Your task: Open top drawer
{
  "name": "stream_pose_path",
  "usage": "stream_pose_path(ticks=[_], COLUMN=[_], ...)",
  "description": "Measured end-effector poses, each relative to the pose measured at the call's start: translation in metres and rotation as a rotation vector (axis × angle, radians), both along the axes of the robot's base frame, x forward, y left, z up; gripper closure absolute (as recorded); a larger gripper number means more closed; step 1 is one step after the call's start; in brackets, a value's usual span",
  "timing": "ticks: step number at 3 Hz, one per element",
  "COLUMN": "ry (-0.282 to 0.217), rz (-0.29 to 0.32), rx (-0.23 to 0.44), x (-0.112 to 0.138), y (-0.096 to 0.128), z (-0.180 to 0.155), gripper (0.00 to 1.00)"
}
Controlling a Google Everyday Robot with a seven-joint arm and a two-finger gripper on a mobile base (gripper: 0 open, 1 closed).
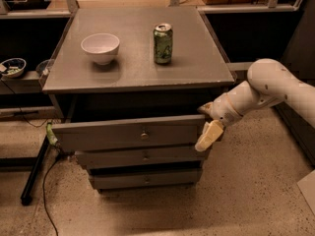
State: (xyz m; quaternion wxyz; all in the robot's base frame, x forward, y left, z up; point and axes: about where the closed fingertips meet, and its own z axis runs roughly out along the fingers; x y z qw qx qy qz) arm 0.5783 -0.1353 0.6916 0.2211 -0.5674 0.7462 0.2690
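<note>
The top drawer point(113, 134) is the widest grey front under the cabinet top, with a small round metal knob point(144, 135) at its centre. It stands pulled out ahead of the two narrower drawers below it. My gripper point(209, 132) sits at the drawer's right end, with one pale finger point(208, 135) pointing down over the front's right edge. The white arm point(268, 90) reaches in from the right.
On the grey cabinet top point(197, 58) stand a white bowl point(100, 47) and a green can point(163, 44). A black pole point(35, 171) and cables lie on the speckled floor at the left. Dark shelving with a small bowl point(12, 67) runs along the left.
</note>
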Motion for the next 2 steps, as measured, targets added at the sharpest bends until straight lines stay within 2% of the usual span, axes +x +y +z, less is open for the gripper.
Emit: stream_pose_path(ticks=[1,2], ry=[0.013,0.03], rz=[0.014,0.034], rx=[0.007,0.015], x=[0.001,-0.011], y=[0.004,0.003], z=[-0.002,0.0], gripper=[0.0,0.0])
